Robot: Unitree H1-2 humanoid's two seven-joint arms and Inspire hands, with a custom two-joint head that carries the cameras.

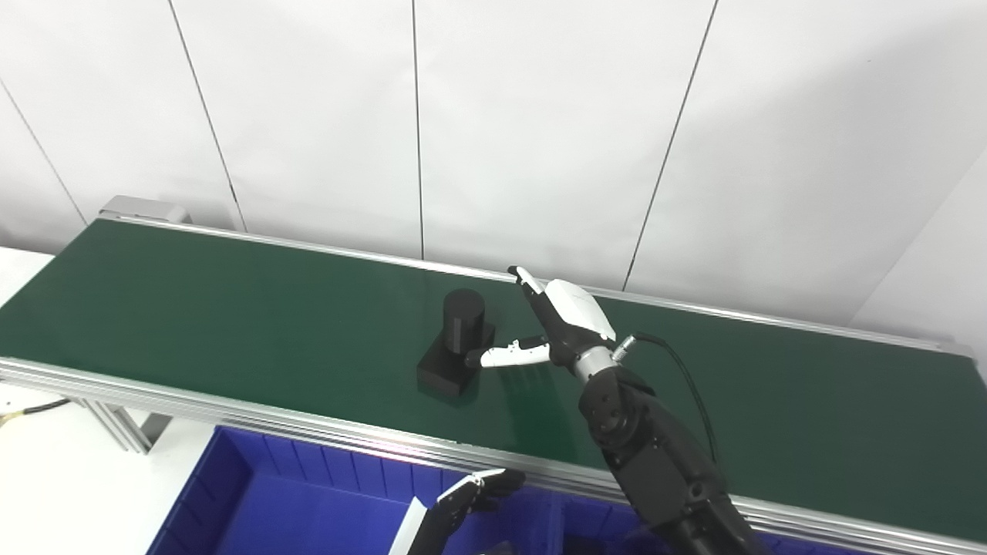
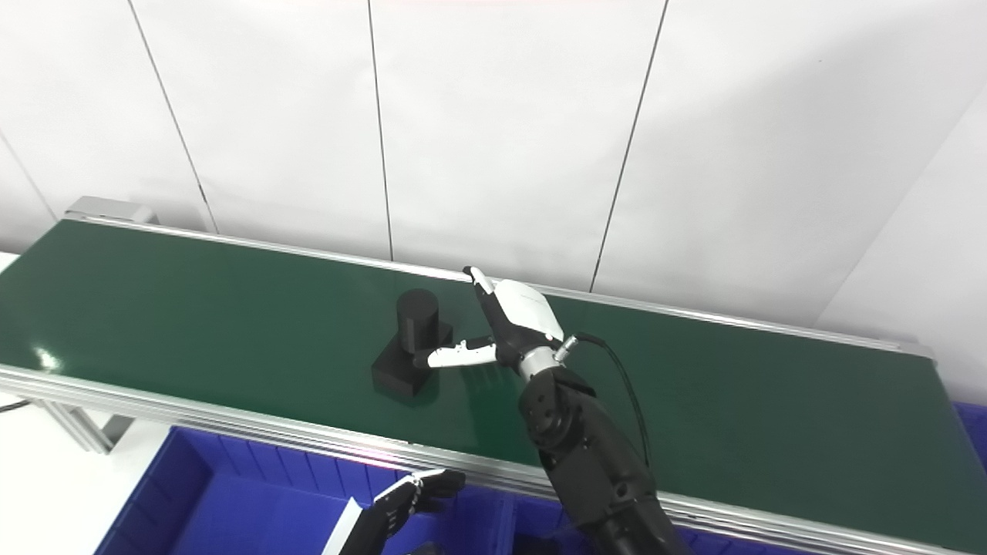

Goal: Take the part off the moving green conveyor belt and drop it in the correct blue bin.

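**Reaching for the part on the belt**

Your right hand's white-tipped fingers are spread wide and hold nothing, the thumb tip just touching or nearly touching the part; the right hand sits just beside the black plastic part, a cylinder on a square base, which stands upright mid-belt on the dark green conveyor belt; you're at the approach step, I judge; next, close round the cylinder, then carry it to the blue plastic bin; your left hand waits low over that bin, fingers loosely curled, empty.
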